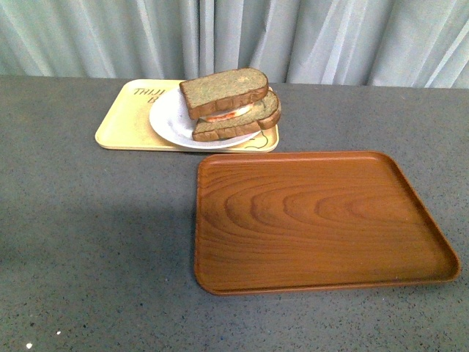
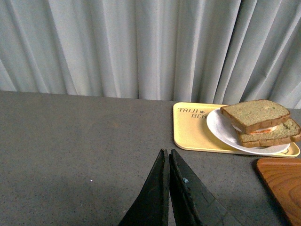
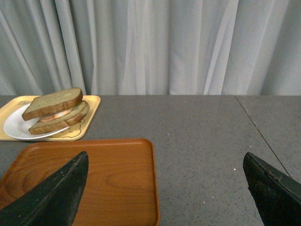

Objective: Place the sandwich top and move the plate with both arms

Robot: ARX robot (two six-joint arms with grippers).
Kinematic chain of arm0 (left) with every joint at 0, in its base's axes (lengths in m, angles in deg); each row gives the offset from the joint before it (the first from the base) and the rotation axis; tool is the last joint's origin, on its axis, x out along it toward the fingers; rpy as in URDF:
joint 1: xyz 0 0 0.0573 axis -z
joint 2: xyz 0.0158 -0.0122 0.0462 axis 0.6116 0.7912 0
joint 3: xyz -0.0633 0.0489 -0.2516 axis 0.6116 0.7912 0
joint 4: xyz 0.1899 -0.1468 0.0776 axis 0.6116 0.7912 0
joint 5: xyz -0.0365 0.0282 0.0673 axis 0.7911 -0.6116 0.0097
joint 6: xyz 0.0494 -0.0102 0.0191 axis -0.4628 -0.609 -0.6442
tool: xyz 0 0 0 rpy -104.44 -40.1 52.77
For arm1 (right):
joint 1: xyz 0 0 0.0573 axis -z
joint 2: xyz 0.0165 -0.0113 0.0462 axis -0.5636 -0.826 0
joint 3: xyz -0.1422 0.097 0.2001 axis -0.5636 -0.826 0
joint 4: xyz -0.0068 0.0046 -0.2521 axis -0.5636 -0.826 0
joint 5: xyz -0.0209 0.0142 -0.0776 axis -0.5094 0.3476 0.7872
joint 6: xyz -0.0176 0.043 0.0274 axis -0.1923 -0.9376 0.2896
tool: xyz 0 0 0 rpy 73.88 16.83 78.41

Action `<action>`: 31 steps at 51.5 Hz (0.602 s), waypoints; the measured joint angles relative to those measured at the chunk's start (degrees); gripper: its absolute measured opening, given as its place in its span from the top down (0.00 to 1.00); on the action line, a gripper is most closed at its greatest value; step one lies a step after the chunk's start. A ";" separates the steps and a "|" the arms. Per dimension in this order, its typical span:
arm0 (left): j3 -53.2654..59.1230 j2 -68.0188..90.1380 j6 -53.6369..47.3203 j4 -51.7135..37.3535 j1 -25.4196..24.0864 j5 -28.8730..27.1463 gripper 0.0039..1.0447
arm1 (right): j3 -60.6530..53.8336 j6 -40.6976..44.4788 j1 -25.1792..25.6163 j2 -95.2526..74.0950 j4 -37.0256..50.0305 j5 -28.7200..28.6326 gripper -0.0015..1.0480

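On the bench (image 1: 88, 242), the wooden tray (image 1: 315, 220) sat between 4 and 5 o'clock of the yellow tray (image 1: 121, 121), which carried the plate (image 1: 167, 117). The top (image 1: 223, 92) already capped the sandwich. I judged the plate move next: my left end effector (image 2: 168, 160) was together, my right (image 3: 164, 165) apart; both should take opposite rims and lift level.

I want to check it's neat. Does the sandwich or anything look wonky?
A little. The top slice sits twisted on the sandwich, its corner sticking out past the bottom slice. The plate sits on the yellow tray. Nothing is spilled.
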 joint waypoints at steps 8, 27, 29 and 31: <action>0.00 -3.13 0.00 3.06 0.00 0.02 0.99 | 0.00 0.02 0.00 0.00 0.00 0.00 0.09; 0.00 -14.84 -0.04 15.61 0.02 0.00 0.99 | 0.00 0.02 0.00 0.00 0.00 0.00 0.09; 0.00 -14.86 -0.04 15.93 0.02 0.00 0.99 | 0.00 0.00 0.00 0.02 0.00 0.00 0.09; 0.00 -14.91 -0.04 15.91 0.02 -0.02 0.99 | 0.00 0.02 0.00 0.00 0.00 0.02 0.09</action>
